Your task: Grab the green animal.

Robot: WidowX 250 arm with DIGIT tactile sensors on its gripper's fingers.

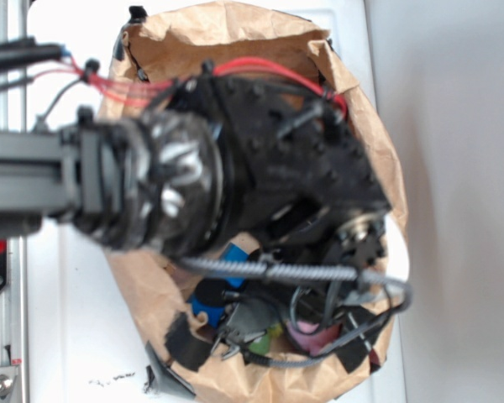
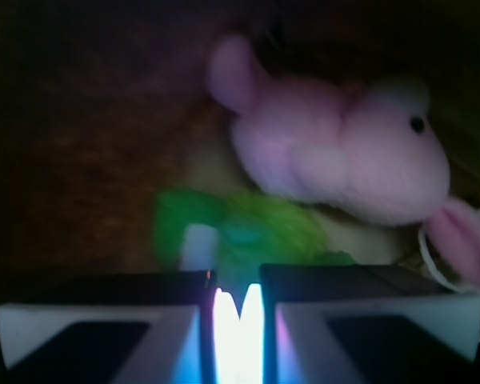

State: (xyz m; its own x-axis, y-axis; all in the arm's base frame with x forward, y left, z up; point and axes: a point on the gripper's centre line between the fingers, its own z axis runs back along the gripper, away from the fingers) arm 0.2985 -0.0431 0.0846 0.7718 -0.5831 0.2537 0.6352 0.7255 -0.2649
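In the wrist view the green animal lies blurred, lime green with a white band, just beyond my fingertips, and only bright light shows in the narrow gap between them. My gripper has its jaws drawn close together, just short of the plush's near edge. In the exterior view my black arm reaches down into a brown paper bag and hides the fingers. Only a small patch of the green animal shows under the cables.
A pink plush bunny lies right behind the green animal, touching it; the bunny shows as a pink patch in the exterior view. A blue block sits in the bag at the left. Bag walls stand close all round.
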